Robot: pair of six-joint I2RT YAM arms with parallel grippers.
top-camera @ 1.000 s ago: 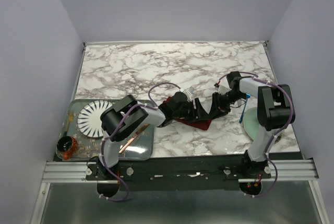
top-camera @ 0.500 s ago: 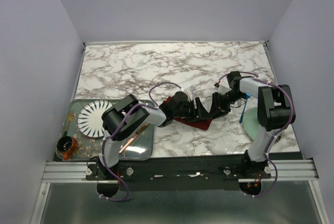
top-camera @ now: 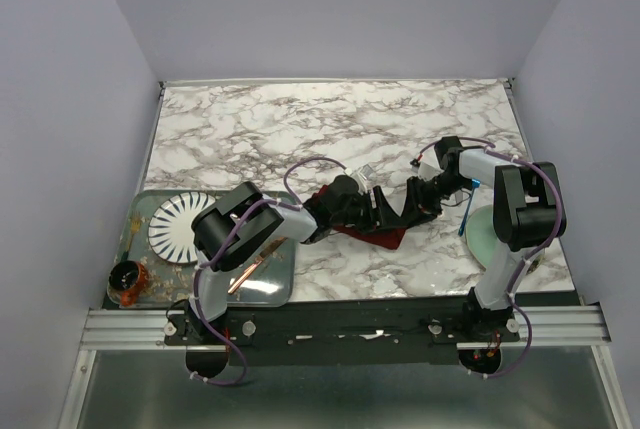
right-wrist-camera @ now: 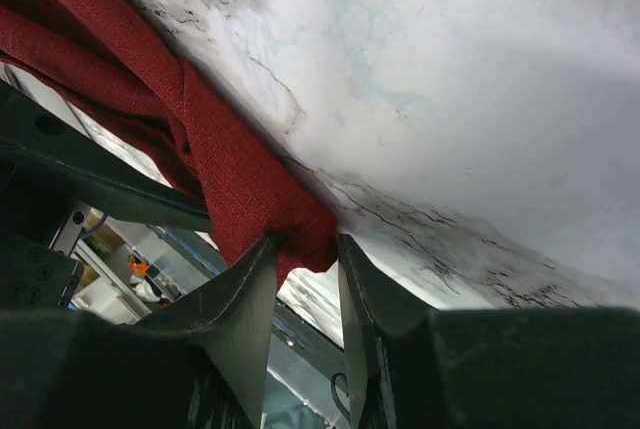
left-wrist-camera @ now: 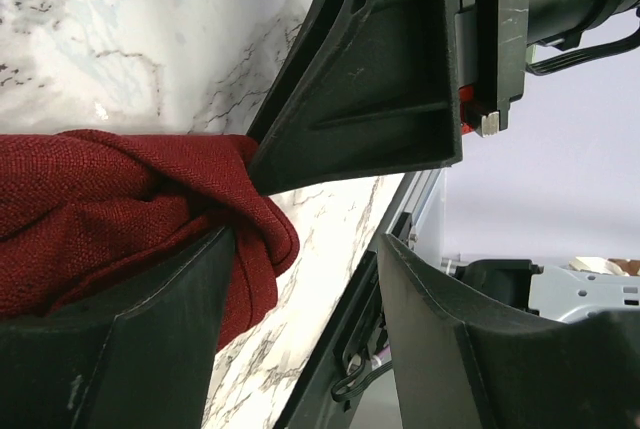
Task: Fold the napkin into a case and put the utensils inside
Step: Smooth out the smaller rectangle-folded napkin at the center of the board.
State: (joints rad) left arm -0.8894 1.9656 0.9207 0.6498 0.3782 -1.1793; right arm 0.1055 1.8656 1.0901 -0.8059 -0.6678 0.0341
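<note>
Left arm [top-camera: 235,224], right arm [top-camera: 520,211]: black joints, pale grey links, purple cables [top-camera: 310,162]; my jaws matte black, wedge-shaped.

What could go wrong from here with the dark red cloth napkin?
The right gripper pinches only the corner tip of the bunched dark red cloth napkin, so it may slip free. The open left gripper sits close to the right one's finger; a pull either way could make them collide.
</note>
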